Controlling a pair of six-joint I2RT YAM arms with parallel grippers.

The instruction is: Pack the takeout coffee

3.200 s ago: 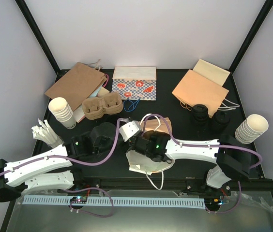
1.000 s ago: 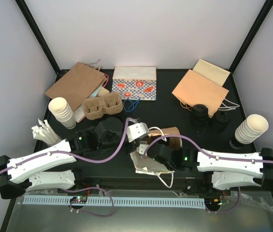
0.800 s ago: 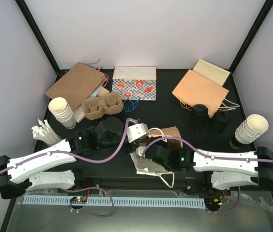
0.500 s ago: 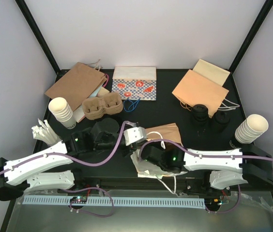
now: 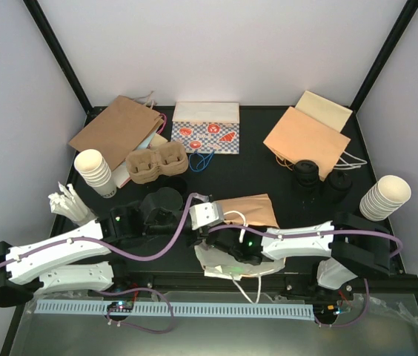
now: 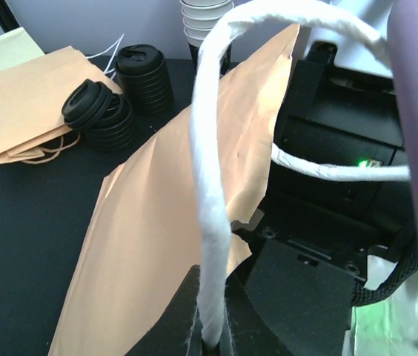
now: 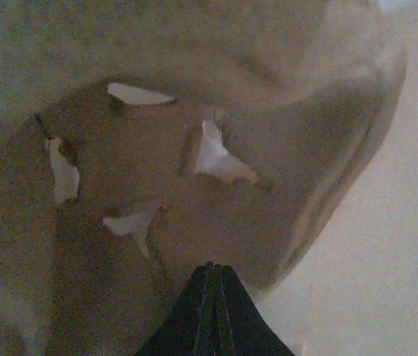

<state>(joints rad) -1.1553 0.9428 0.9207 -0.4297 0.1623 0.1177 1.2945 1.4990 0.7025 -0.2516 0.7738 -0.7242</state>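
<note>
Overhead, black table (image 5: 253, 159), pale walls (image 5: 231, 52); only my wrist views show left gripper (image 6: 210, 335) pinching the bag (image 6: 164, 222) handle (image 6: 207, 185), right gripper (image 7: 213, 288) closed inside it

- Flat black tabletop (image 5: 253, 167): matt and smooth.
- Tan kraft paper bag (image 5: 253, 209): matt and creased. The right wrist view shows small pale tears in the paper.
- White twisted cord handle (image 6: 210, 222): fibrous and rough.
- Short round stacks of black coffee cup lids: ribbed plastic with a slight sheen.
- Brown moulded pulp cup carrier (image 5: 157, 163): coarse and dull.
- Cream paper cup stack (image 5: 94, 172): smooth.
- Blue-and-white checked paper bag (image 5: 206, 127): printed and matt.
- White arm shells (image 5: 53, 252): satin plastic.
</note>
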